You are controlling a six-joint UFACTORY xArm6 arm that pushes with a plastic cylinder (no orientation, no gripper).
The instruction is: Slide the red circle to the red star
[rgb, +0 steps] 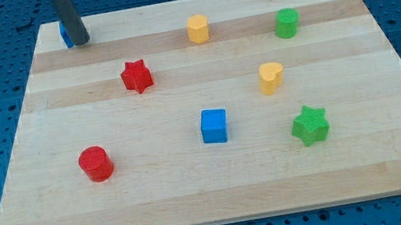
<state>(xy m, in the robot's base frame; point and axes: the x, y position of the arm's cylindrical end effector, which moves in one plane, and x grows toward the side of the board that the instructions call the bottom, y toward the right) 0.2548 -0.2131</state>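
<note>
The red circle (pixel 96 163) lies near the view's bottom left of the wooden board (pixel 198 202). The red star (pixel 136 77) lies above it and to its right, in the upper left part of the board. My tip (pixel 80 42) rests at the board's top left corner, far above the red circle and to the upper left of the red star. A blue block (pixel 65 34) is mostly hidden behind the rod, touching or right beside my tip.
A yellow hexagon block (pixel 198 29) and a green round block (pixel 287 23) lie along the top. A yellow heart-like block (pixel 271 77) sits right of centre. A blue cube (pixel 214 126) lies at centre bottom, a green star (pixel 310 125) to its right.
</note>
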